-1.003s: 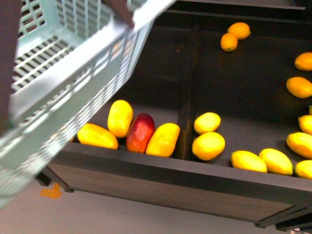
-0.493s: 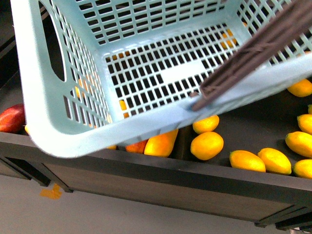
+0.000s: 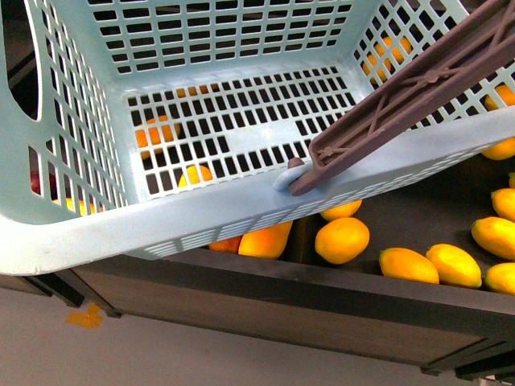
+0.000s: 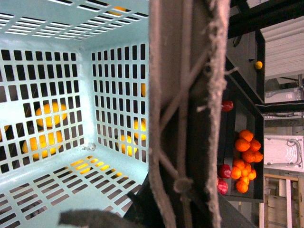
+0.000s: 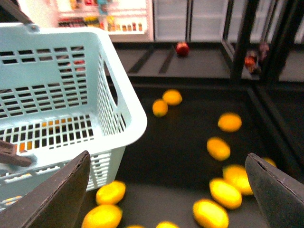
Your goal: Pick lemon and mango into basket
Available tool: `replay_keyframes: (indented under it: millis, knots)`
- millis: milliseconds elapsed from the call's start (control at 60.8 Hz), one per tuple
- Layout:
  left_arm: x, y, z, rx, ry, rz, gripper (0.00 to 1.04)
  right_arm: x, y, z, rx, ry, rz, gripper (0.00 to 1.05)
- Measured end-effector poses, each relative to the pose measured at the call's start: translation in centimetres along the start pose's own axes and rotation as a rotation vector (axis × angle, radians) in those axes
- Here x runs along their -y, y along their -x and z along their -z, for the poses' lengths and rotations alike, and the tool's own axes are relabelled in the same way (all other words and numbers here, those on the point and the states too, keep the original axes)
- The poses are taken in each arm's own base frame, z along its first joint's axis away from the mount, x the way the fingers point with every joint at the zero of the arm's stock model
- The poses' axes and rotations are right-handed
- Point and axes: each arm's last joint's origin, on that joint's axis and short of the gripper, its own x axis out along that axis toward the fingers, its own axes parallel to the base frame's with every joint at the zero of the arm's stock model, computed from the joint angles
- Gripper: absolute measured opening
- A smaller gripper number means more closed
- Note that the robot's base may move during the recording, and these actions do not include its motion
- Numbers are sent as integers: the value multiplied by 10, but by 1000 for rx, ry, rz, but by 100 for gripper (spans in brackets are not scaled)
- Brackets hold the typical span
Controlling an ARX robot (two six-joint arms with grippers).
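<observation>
**Dark produce shelf [image 3: 265, 310] below a hanging basket**

Tilted basket [image 3: 201, 217] half-hides the mango [image 3: 265, 240]; the lemon [image 3: 409, 265] lies uncovered in the next compartment. Right gripper [image 5: 167, 156] is spread wide and empty; the left gripper's hold cannot be told. Best to reach for the lemon first.

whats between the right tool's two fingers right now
In the right wrist view, nothing held: the open right tool frames dark shelf floor with loose yellow fruits and the basket corner.

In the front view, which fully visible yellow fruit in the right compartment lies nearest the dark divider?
The rounder orange-yellow fruit, just beside the divider; the other fully visible ones lie further right.
</observation>
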Motion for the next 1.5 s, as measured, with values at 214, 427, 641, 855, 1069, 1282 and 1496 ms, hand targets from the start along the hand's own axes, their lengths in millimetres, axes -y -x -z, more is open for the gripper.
replay_keyframes:
  millis: [214,427,641,855,1069,1282,1496]
  knots:
    - [-1,0,-1,7,3,-6,5,34,-22,0,-338,-389,316,96]
    - [-1,0,-1,10,1,-8,5,70,-77,-5,-328,-383,399,96]
    - [-1,0,-1,6,2,-6,5,104,-151,14,-435,-310,412,96]
    - [-1,0,-1,9,1,-8,5,130,-220,67,-632,-208,444,96]
    - [-1,0,-1,10,1,-8,5,138,-271,107,-739,-151,394,96]
    - [-1,0,-1,9,2,-7,5,132,-303,133,-795,-119,308,96]
    - [-1,0,-1,10,1,-8,5,132,-331,147,-828,-67,282,96]
